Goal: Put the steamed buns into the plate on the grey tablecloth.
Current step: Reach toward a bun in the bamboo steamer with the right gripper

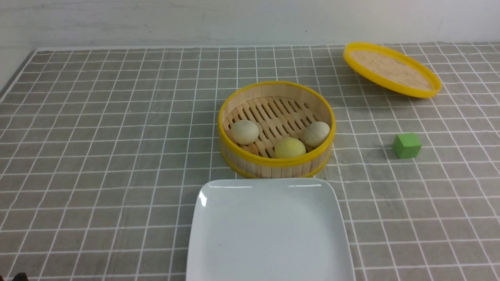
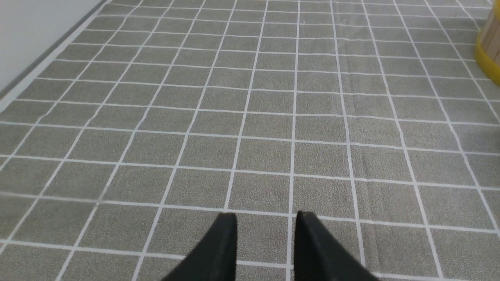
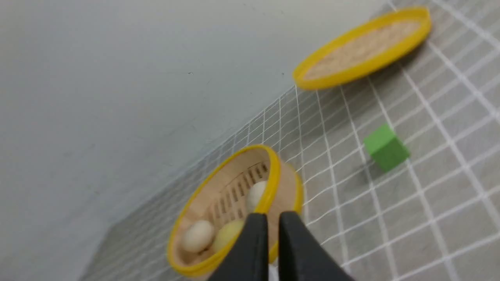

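Three steamed buns lie in a round bamboo steamer (image 1: 234, 102) in the middle of the grey tablecloth (image 1: 97, 136): an off-white one (image 1: 244, 131) on the left, a pale yellow one (image 1: 289, 148) at the front and an off-white one (image 1: 316, 134) on the right. The white square plate (image 1: 269, 230) sits empty just in front of the steamer. Neither gripper shows in the front view. My left gripper (image 2: 266, 214) hovers over bare cloth, jaws slightly apart and empty. My right gripper (image 3: 273, 214) is shut and empty, pointing at the steamer's (image 3: 289, 183) near rim.
The yellow-rimmed lid (image 1: 391, 69) lies tilted at the back right. A green cube (image 1: 406, 145) stands right of the steamer. The steamer's wall (image 2: 490, 47) shows at the edge of the left wrist view. A pale wall rises behind the cloth's far edge.
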### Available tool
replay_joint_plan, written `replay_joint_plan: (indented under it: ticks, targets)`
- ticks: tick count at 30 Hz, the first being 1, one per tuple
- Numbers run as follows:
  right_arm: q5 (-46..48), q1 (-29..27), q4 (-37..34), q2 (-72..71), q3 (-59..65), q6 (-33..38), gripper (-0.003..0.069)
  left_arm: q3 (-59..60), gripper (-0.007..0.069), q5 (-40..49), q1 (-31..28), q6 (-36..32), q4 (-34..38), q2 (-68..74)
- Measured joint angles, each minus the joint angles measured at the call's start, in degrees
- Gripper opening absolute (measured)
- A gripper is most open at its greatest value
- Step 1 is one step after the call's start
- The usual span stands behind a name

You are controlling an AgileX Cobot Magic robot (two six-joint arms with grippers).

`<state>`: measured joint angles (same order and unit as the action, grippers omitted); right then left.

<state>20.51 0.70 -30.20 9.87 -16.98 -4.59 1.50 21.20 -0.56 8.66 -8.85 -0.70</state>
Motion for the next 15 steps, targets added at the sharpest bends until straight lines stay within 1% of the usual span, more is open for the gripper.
replay_joint_plan:
  ticks: [1, 2, 3, 4, 5, 6, 7, 8, 9, 10, 13, 14, 15]
  targets:
    - [0.3, 0.0, 0.4, 0.8, -0.6, 0.4, 0.0019, 0.0, 0.0241, 0.0, 0.0, 0.0, 0.0, 0.0]
    - [3.1, 0.0, 4.0, 8.0, -5.1, 3.0, -0.0011, 0.0, 0.0241, 0.0, 0.0, 0.0, 0.0, 0.0]
    - [5.6, 0.0, 5.7, 12.3, -7.7, 3.8, -0.0014, 0.0, 0.0241, 0.0, 0.0, 0.0, 0.0, 0.0]
    - [6.2, 0.0, 5.7, 12.3, -8.1, 4.0, -0.0014, 0.0, 0.0241, 0.0, 0.0, 0.0, 0.0, 0.0]
    - [10.4, 0.0, 7.5, 19.2, -11.3, 4.6, -0.0014, 0.0, 0.0241, 0.0, 0.0, 0.0, 0.0, 0.0]
    - [11.5, 0.0, 7.9, 20.9, -12.2, 4.6, -0.0014, 0.0, 0.0241, 0.0, 0.0, 0.0, 0.0, 0.0]
    - [15.8, 0.0, 8.5, 27.2, -15.2, 5.1, -0.0014, 0.0, 0.0241, 0.0, 0.0, 0.0, 0.0, 0.0]
    - [18.3, 0.0, 8.3, 30.7, -17.2, 6.4, -0.0014, 0.0, 0.0241, 0.0, 0.0, 0.0, 0.0, 0.0]
    - [18.6, 0.0, 8.1, 32.1, -17.5, 6.7, -0.0014, 0.0, 0.0241, 0.0, 0.0, 0.0, 0.0, 0.0]
    - [20.8, 0.0, 6.1, 37.0, -20.3, 10.3, -0.0013, 0.0, 0.0241, 0.0, 0.0, 0.0, 0.0, 0.0]
    - [22.6, 0.0, -0.5, 43.6, -23.8, 18.2, -0.0009, 0.0, 0.0241, -0.2, 0.0, 1.7, 2.0, 0.0]
    - [23.2, 0.0, -3.7, 46.0, -25.2, 21.8, -0.0006, 0.0, 0.0241, -0.4, 0.0, 3.3, 4.0, 0.0]
    - [23.7, 0.0, -8.0, 48.8, -26.6, 26.2, 0.0000, 0.0, 0.0241, -1.1, 0.0, 6.9, 8.8, 0.0]
